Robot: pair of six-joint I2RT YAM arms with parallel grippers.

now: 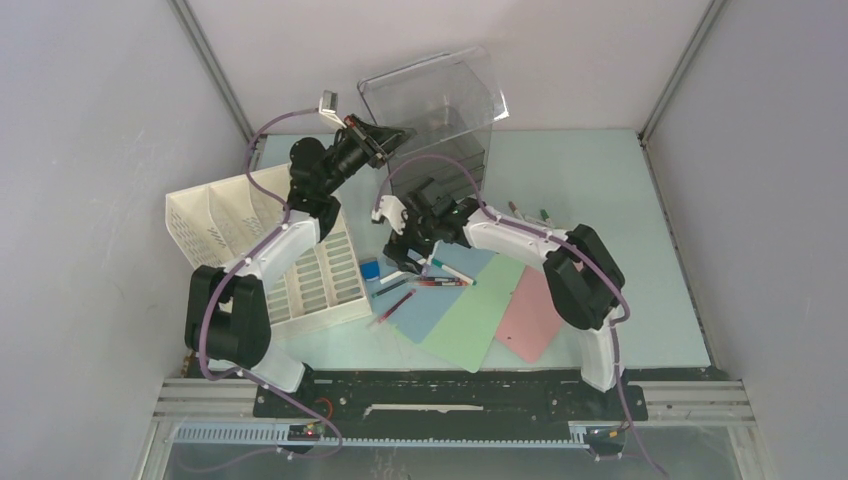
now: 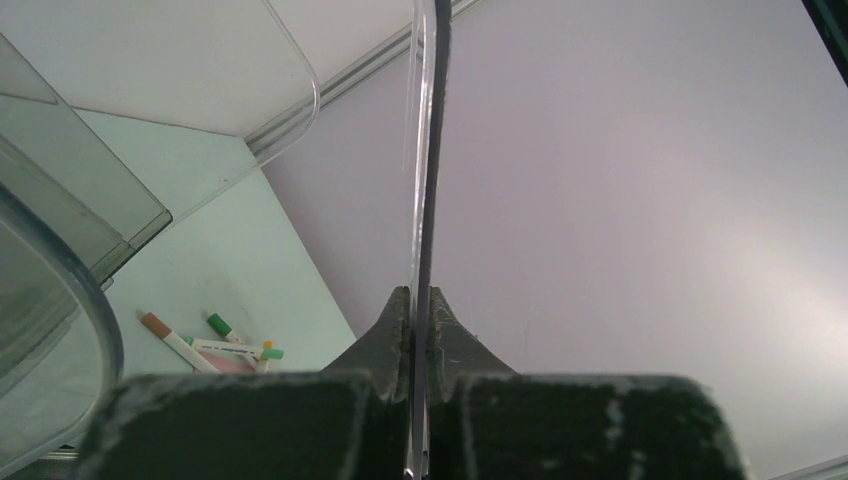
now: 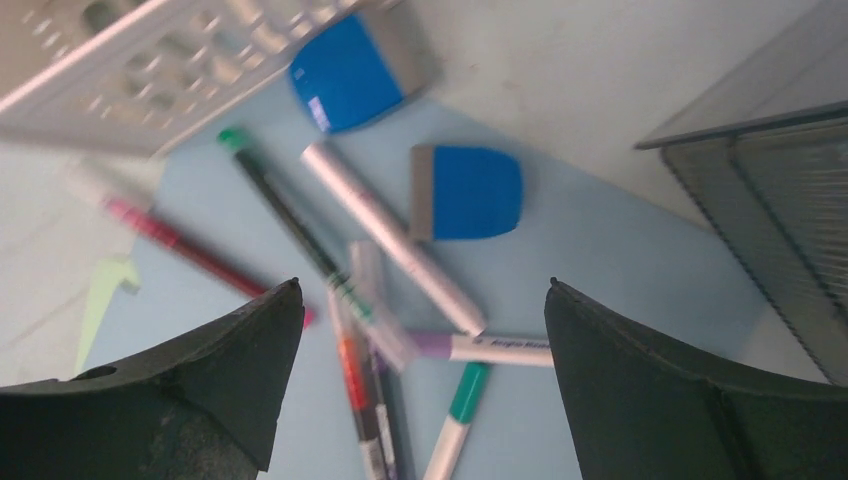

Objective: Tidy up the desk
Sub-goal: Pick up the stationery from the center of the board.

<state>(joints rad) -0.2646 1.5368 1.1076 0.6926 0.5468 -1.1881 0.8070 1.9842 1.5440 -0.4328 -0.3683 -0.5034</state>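
The mint-green desk (image 1: 600, 170) holds a clear plastic drawer box (image 1: 440, 100) at the back, tipped up. My left gripper (image 1: 375, 140) is shut on a thin clear wall of that box (image 2: 421, 180), seen edge-on between its fingers. My right gripper (image 1: 405, 252) is open and hovers low over a heap of pens and markers (image 3: 390, 235) on a blue sheet (image 3: 600, 260). A purple-capped marker (image 3: 490, 347) and a green-capped marker (image 3: 460, 400) lie between its fingertips. Two blue erasers (image 3: 470, 190) lie beyond the pens.
A white slotted file rack (image 1: 265, 250) lies flat at the left. Blue, green (image 1: 480, 310) and pink (image 1: 535, 315) sheets lie fanned in front. A few markers (image 1: 530, 213) lie right of the box, also in the left wrist view (image 2: 200, 345). Grey walls enclose the desk.
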